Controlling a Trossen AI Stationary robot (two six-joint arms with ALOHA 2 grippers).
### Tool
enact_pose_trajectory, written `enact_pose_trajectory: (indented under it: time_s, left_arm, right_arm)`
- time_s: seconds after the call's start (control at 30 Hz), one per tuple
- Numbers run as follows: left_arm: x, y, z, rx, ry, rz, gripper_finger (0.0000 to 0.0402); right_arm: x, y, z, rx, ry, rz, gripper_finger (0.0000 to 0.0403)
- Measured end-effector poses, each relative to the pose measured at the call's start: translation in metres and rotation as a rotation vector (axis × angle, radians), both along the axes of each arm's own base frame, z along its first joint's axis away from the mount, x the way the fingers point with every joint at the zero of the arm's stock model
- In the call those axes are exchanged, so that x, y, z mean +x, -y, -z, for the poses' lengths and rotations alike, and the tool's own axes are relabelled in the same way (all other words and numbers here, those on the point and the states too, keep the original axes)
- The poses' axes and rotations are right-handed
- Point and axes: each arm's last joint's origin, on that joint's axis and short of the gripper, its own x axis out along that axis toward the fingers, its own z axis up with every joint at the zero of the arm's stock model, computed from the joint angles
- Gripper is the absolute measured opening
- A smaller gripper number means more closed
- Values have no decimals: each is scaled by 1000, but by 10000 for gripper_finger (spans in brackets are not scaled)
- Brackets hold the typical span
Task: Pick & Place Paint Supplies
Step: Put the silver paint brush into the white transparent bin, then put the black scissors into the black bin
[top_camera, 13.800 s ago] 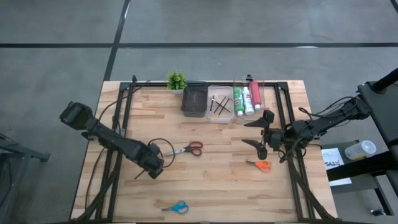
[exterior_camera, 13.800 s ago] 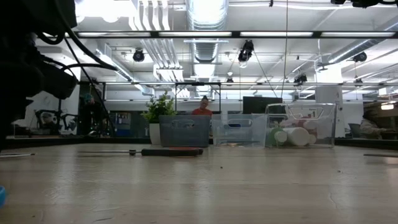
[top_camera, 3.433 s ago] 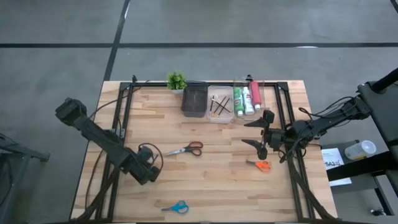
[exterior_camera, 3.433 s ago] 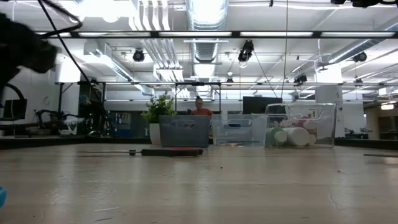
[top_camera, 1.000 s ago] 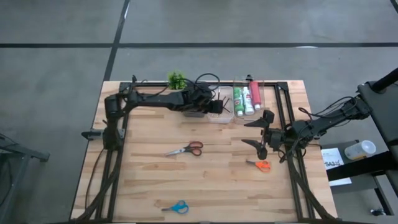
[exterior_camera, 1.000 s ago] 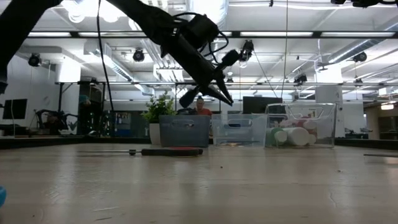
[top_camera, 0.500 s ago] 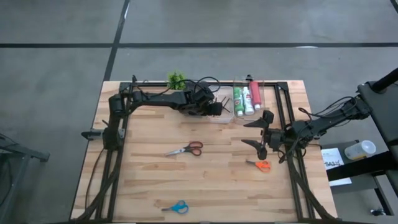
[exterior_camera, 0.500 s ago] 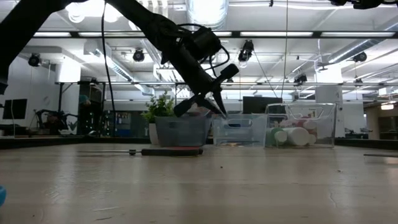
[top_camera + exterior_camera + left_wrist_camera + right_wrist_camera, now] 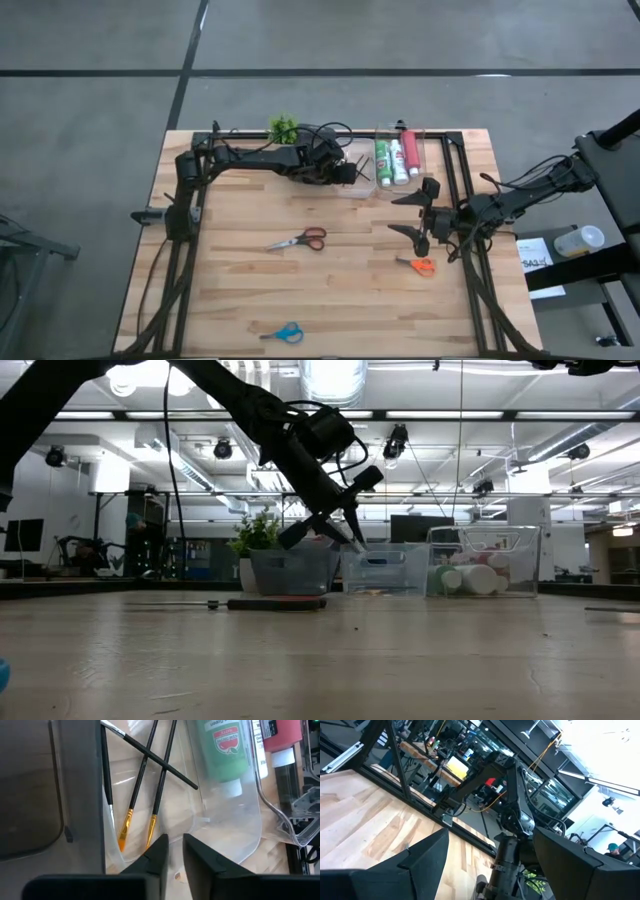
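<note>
My left gripper [image 9: 350, 172] hangs slanting down over the clear tray [image 9: 240, 835] at the table's far side. Its fingers [image 9: 175, 855] stand a little apart with nothing between them. Several thin dark brushes [image 9: 145, 775] lie crossed on the tray floor just beyond the fingertips. A green tube [image 9: 225, 750], a white tube [image 9: 398, 160] and a red tube [image 9: 410, 152] lie in the clear bin beside it. Red-handled scissors [image 9: 300, 240], orange scissors [image 9: 420, 265] and blue scissors [image 9: 283, 332] lie flat on the table. My right gripper [image 9: 408, 213] waits open at the right, above the orange scissors.
A dark grey bin [image 9: 50, 785] stands against the brush tray, toward the table's left. A small potted plant [image 9: 284, 128] sits at the far edge. Black frame rails [image 9: 190, 240] run along both sides of the wooden table. The table's middle lies bare around the red-handled scissors.
My left gripper has sunk a little toward the brush tray and tipped further downward, then kept still for the last half second. My right arm has kept still, and the scissors lie where they were.
</note>
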Motion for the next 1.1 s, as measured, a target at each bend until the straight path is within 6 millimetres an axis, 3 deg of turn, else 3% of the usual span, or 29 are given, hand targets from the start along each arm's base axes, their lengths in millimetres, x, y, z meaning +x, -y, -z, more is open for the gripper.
enact_pose_trajectory:
  time_s: [0.17, 0.4, 0.77, 0.93, 1.1]
  left_arm:
    - [0, 0, 0, 2, 6, 0, 90]
    - [2, -1, -4, 14, 36, 2, 93]
    - [3, 6, -34, 112, 139, 53, 93]
    - [3, 29, -55, 234, 159, 179, 93]
    - [2, 77, -76, 455, 117, 380, 94]
  right_arm:
    - [0, 0, 0, -3, 0, 0, 288]
    - [0, 0, 0, -2, 0, 0, 288]
    - [0, 0, 0, -5, 0, 1, 288]
    - [0, 0, 0, -1, 0, 0, 288]
    - [0, 0, 0, 0, 0, 0, 288]
